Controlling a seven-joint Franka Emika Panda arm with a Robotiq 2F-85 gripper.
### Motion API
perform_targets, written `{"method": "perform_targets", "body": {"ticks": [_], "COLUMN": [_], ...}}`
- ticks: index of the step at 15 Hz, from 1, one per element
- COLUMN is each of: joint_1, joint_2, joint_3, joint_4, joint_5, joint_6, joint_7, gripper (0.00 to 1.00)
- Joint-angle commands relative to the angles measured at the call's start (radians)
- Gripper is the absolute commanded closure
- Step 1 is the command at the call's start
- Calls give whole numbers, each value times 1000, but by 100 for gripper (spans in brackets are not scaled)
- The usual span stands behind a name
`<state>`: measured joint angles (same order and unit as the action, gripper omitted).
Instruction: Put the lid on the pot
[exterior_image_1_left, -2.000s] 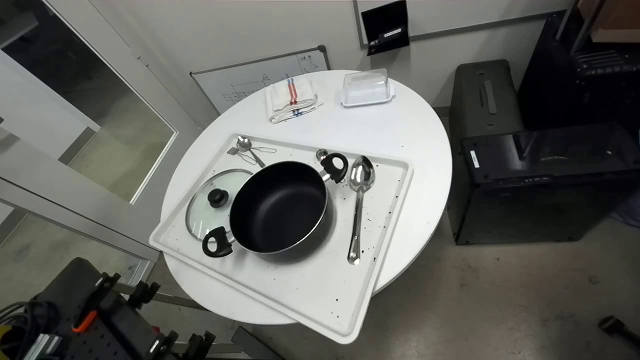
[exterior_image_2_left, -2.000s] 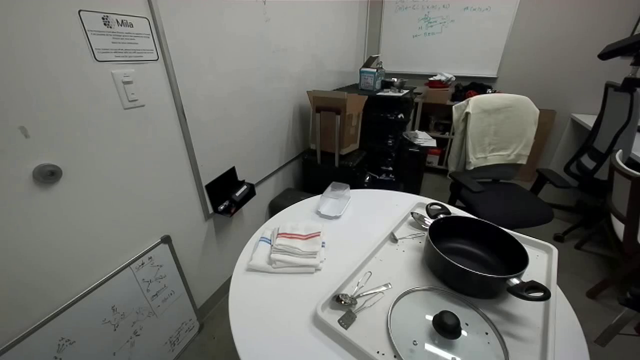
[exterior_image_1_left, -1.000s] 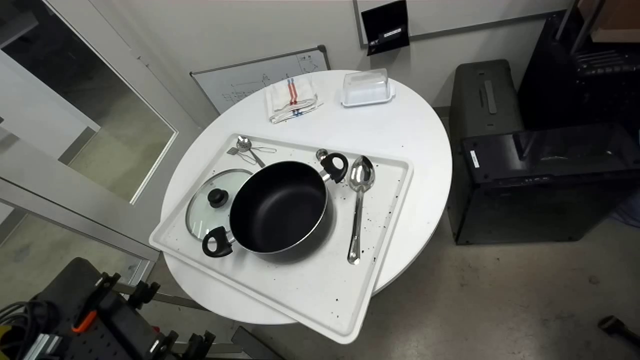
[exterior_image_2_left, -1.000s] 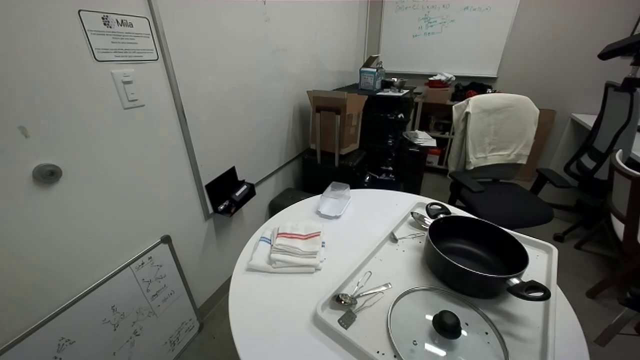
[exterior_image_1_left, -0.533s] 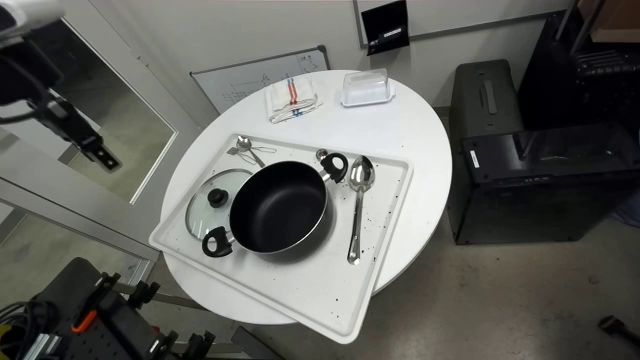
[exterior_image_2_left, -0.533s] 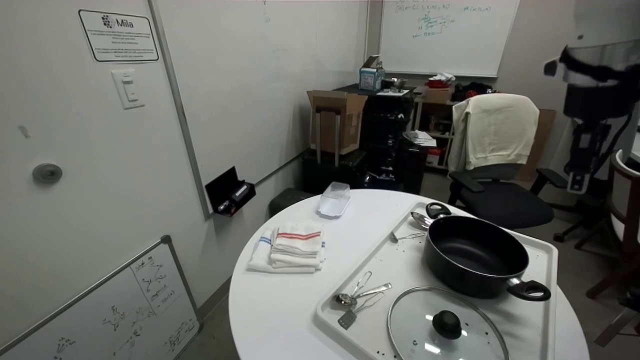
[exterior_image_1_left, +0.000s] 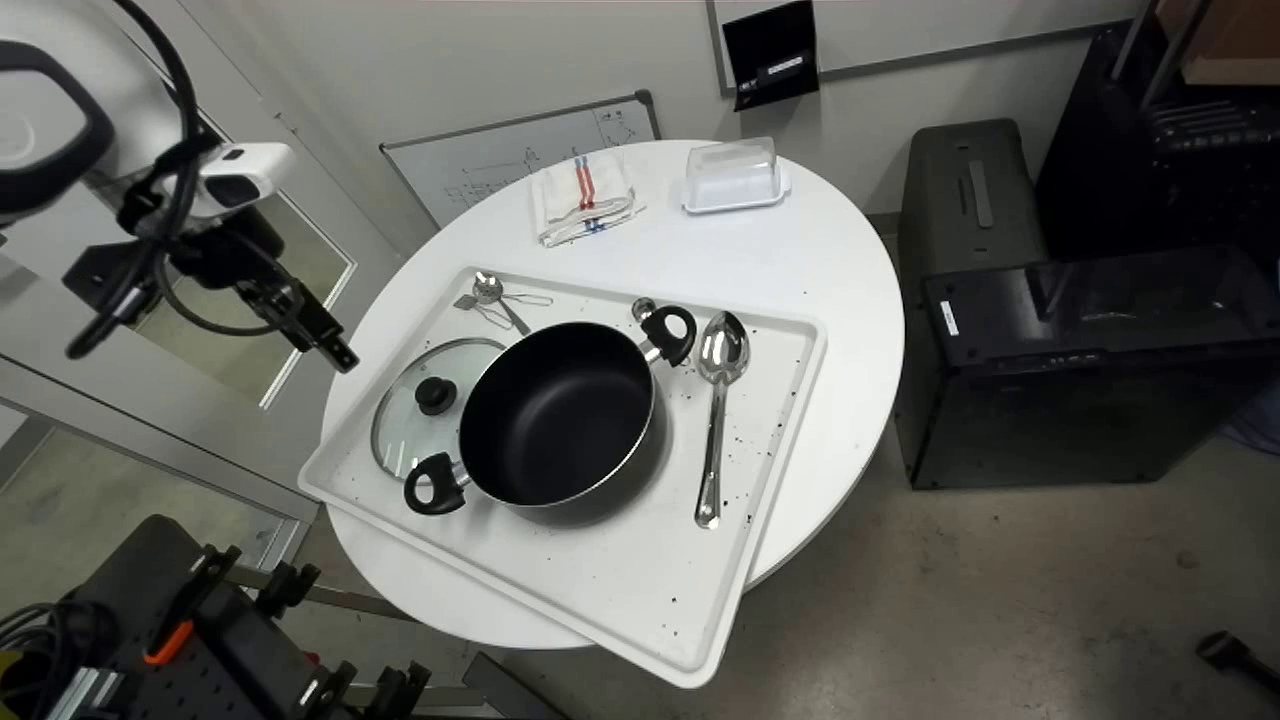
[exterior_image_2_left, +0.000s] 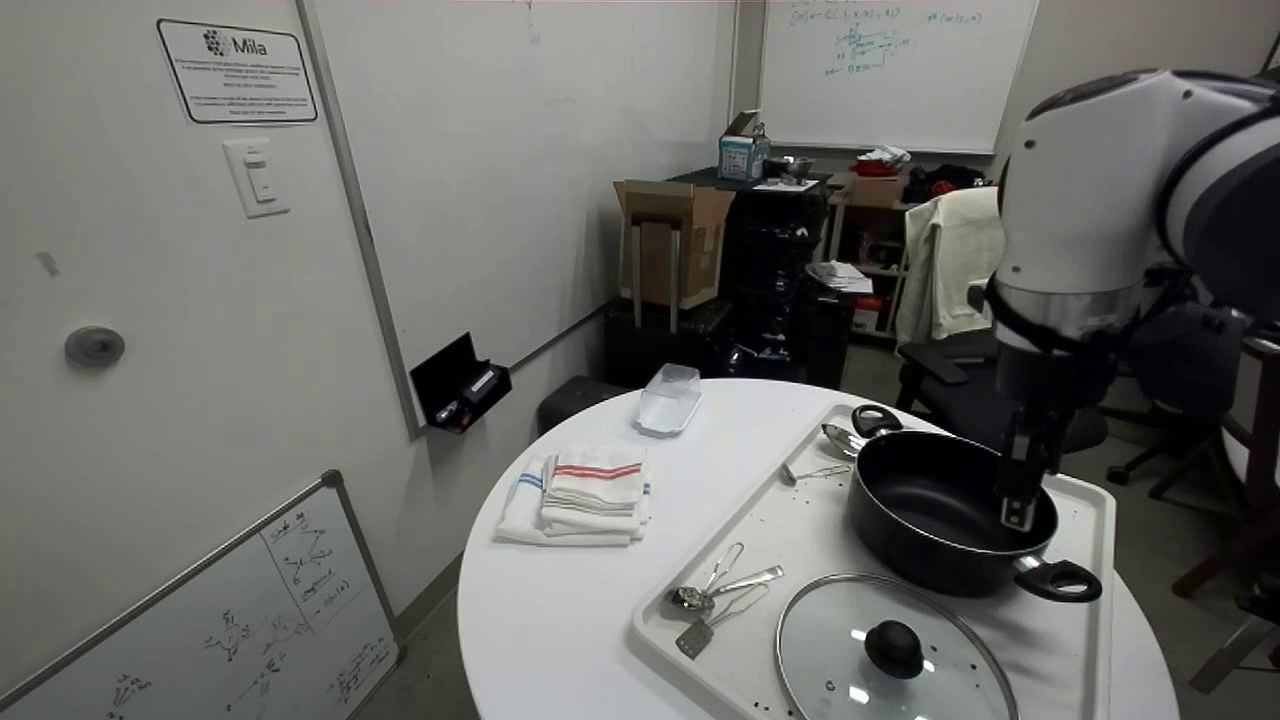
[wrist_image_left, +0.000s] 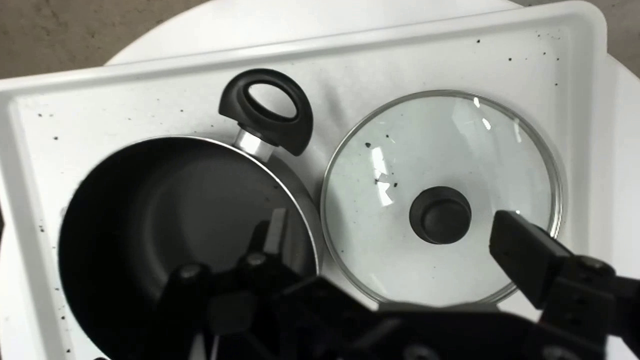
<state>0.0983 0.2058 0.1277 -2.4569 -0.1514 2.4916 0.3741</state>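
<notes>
While looking down through the wrist view, can see the lid (wrist_image_left: 445, 160) lying on the tray (wrist_image_left: 380, 75) at the right of the frame, with its black knob (wrist_image_left: 442, 215) uppermost. Just beside it, at the left of the frame, can see the pot (wrist_image_left: 175, 210), uncovered; cannot tell whether touching. At the bottom of the same frame, find the gripper (wrist_image_left: 389, 220) spread wide, with fingers (wrist_image_left: 527, 257) to either side of the knob, one across the pot, one across the lid's lower right edge. In an exterior view, see the arm (exterior_image_2_left: 1085, 190) hanging at the upper right, partly in front of the pot. On the tray in an exterior view, note a spoon (exterior_image_1_left: 717, 405) right of the pot and small metal tools (exterior_image_1_left: 488, 288) near the tray's upper left corner. Farther out on the round table (exterior_image_1_left: 850, 290), toward the top of that frame, note folded cloths (exterior_image_1_left: 587, 190), a clear-topped box (exterior_image_1_left: 735, 175) and, behind, a whiteboard (exterior_image_1_left: 540, 150).
</notes>
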Motion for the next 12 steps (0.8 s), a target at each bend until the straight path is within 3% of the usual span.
{"method": "perform_targets", "body": {"ticks": [1, 12], "joint_1": [79, 297], "joint_2": [174, 514], "joint_3": [-36, -183], "joint_4": [96, 273], "joint_5": [-36, 9], "joint_6": [88, 330], "joint_7": [64, 106], "gripper": [0, 0]}}
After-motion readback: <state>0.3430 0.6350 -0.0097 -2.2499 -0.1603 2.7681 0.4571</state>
